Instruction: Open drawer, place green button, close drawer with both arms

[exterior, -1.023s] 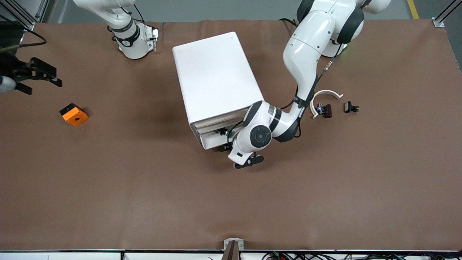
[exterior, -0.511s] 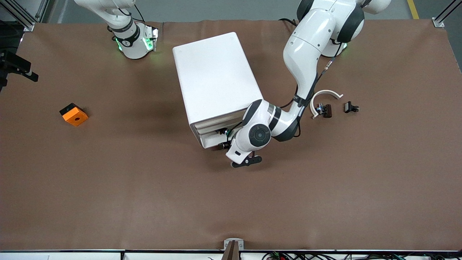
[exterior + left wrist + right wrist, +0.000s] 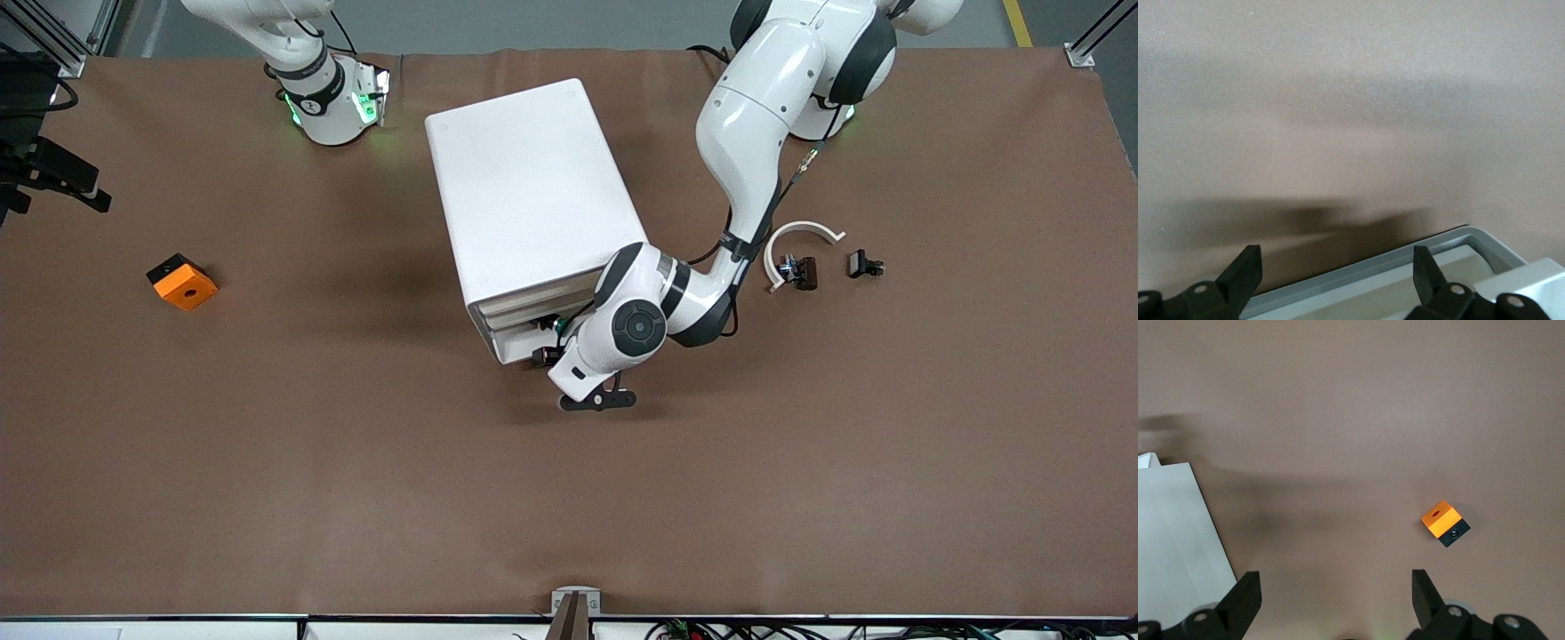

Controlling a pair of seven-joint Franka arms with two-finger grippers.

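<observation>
Button [image 3: 558, 325]: only a green glint on a dark body shows, seemingly in the slightly open drawer [image 3: 511, 345] at the cabinet's [image 3: 533, 191] front, partly under the left wrist. We cannot tell which way its cap points or how its long axis lies.

Left gripper [image 3: 1335, 280]: claw wide, holding nothing, low over the drawer's grey rim, as its wrist view shows.

We judge the placing done and the closing in hand. Next move calls for fingers set against the drawer face and a push straight along the slide, following the cabinet's skew on the table.

Right gripper [image 3: 1335, 593]: wide, empty, waiting above the table's right-arm end, near the orange block [image 3: 182, 282].
</observation>
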